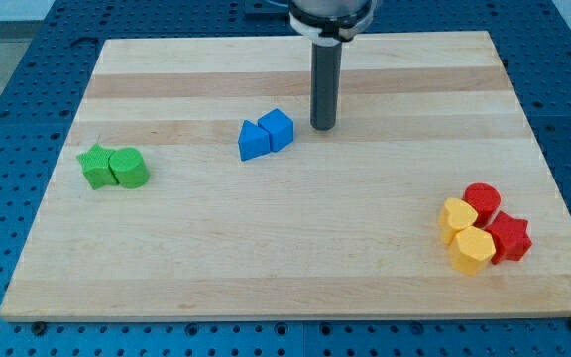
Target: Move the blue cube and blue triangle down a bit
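Observation:
The blue cube point(278, 129) and the blue triangle point(253, 141) sit touching each other a little left of the board's middle, the triangle on the cube's lower left. My tip point(324, 127) rests on the board just to the right of the blue cube, with a small gap between them. The rod rises straight up to the view's top.
A green star point(95, 166) and a green cylinder point(129, 168) sit together at the view's left. A red cylinder point(482, 199), a red star point(510, 238), a yellow heart point(457, 218) and a yellow hexagon point(472, 250) cluster at the lower right. The wooden board point(295, 258) lies on a blue perforated table.

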You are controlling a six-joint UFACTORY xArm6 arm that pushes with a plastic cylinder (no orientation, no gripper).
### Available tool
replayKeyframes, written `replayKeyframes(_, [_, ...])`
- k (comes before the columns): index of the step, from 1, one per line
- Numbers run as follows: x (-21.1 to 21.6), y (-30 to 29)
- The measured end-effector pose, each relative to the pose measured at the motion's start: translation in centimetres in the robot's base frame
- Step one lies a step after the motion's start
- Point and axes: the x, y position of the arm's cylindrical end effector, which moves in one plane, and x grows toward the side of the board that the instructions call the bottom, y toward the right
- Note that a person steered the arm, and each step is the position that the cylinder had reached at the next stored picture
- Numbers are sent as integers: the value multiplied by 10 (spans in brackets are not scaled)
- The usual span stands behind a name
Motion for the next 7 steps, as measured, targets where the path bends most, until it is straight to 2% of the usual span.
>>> replayKeyframes(2, [36, -19])
replayKeyframes(3, [39, -16])
replayKeyframes(5, [-26, 5])
replayKeyframes(7, [-8, -48])
